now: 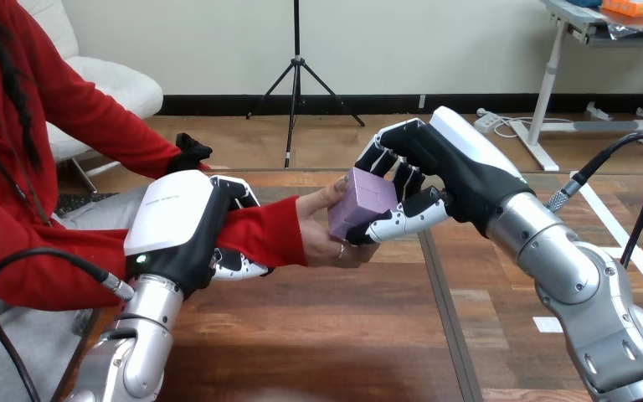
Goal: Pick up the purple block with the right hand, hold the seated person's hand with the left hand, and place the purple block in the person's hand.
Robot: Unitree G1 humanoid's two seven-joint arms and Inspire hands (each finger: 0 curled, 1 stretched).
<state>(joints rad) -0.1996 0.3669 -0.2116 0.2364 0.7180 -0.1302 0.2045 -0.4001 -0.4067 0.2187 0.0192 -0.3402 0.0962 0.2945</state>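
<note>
The purple block [362, 202] is held above the table's middle, pinched between the thumb and curled fingers of my right hand [425, 172]. It rests against the open palm of the person's hand [325, 228], whose thumb lies beside its left face, with the fingers beneath it. My left hand [186, 226] is shut round the person's forearm in its red sleeve, just behind the wrist, with my fingers curled over the top and my thumb under it.
The wooden table [318, 335] stretches bare in front of both arms. The person sits at the left side, their red-sleeved arm [75, 260] reaching in across the table's left edge.
</note>
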